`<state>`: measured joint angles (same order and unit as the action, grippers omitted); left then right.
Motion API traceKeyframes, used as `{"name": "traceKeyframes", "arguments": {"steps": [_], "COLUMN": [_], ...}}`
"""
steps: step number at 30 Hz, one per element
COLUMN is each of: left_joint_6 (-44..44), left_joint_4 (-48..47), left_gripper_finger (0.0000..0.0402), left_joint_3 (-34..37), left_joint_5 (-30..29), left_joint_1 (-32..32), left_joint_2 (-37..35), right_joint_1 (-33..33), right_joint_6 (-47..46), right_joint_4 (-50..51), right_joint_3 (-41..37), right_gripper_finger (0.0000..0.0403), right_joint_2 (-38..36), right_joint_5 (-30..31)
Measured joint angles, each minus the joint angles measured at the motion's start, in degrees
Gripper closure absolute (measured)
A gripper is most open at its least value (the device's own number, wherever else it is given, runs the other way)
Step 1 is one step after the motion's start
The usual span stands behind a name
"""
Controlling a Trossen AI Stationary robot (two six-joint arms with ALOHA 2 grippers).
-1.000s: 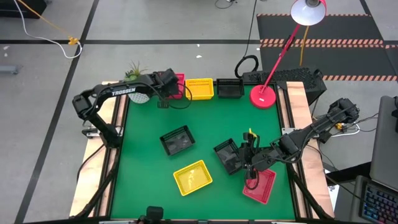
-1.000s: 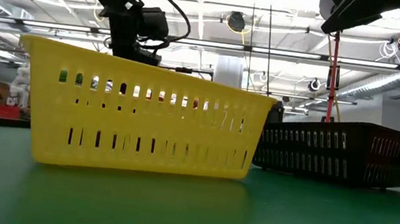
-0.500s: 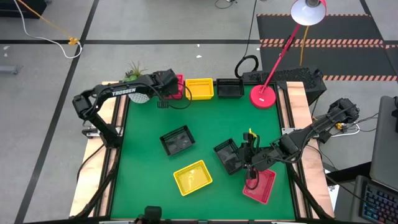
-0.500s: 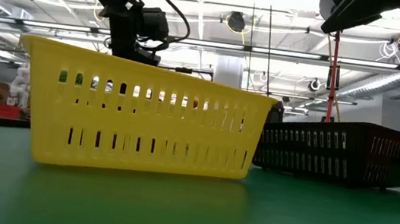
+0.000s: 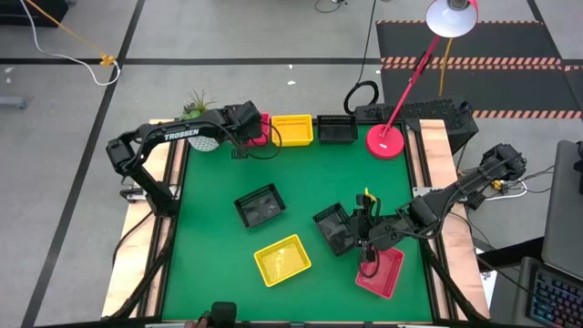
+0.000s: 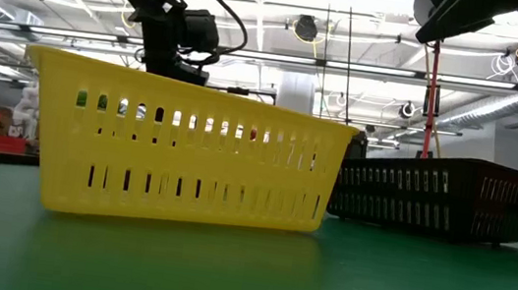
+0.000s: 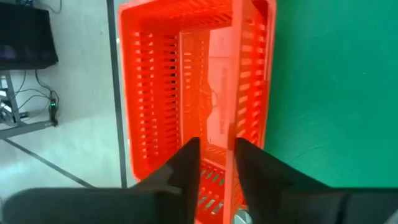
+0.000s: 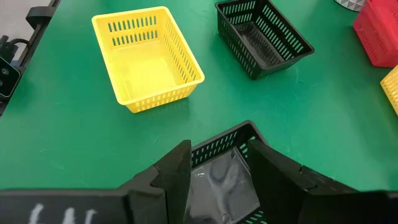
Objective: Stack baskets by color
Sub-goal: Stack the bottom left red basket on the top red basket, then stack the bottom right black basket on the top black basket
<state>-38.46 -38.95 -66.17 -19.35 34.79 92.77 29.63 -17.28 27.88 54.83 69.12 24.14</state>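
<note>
A red basket (image 7: 186, 81) stands at the table's far edge, left of a yellow basket (image 5: 293, 129) and a black basket (image 5: 337, 129). My left gripper (image 7: 217, 163) is open, one finger on each side of the red basket's long wall. In mid-table a black basket (image 5: 260, 206), a yellow basket (image 5: 282, 260), another black basket (image 5: 333, 228) and a red basket (image 5: 381, 271) rest on their bottoms. My right gripper (image 8: 219, 163) hovers open above the right-hand black basket's rim (image 8: 224, 142). My left gripper comes slanting down from the table's left side. Its fingers (image 7: 189, 158) stand inside and outside the red basket's long wall (image 7: 217, 174), and I cannot tell whether either finger touches it. The basket rests flat on the table.
A round red lamp base (image 5: 386, 139) stands at the far right, its stem leaning over the table's corner. A white plant pot (image 5: 206, 138) sits under the left arm at the far left. Open green mat lies along the left side and near the front edge.
</note>
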Motion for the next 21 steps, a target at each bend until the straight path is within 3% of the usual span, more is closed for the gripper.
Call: {"name": "traceKeyframes", "arguments": {"steps": [5,9,14,21], "left_joint_6": [0.3,2.2,7.2,17.6], "left_joint_4": [0.1,-0.2,-0.1,-3.5], "left_gripper_finger": [0.0224,0.0200,0.0213,0.0269], "left_joint_3": [0.0,0.0,0.0,0.0], "left_joint_5": [-0.1,-0.2,2.1,8.5], "left_joint_1": [-0.1,-0.7,-2.0,-4.2], "left_joint_2": [0.0,-1.5,-4.7,-11.7], "right_joint_1": [0.0,0.0,0.0,0.0], "right_joint_6": [0.0,0.0,0.0,-0.2], "right_joint_4": [0.0,0.0,-0.1,-0.3], "right_joint_3": [0.0,0.0,0.0,0.0], "right_gripper_finger": [0.0252,0.0252,0.0252,0.0252], "right_joint_2": [0.0,0.0,0.0,0.0], "right_joint_5": [0.0,0.0,0.0,0.0]}}
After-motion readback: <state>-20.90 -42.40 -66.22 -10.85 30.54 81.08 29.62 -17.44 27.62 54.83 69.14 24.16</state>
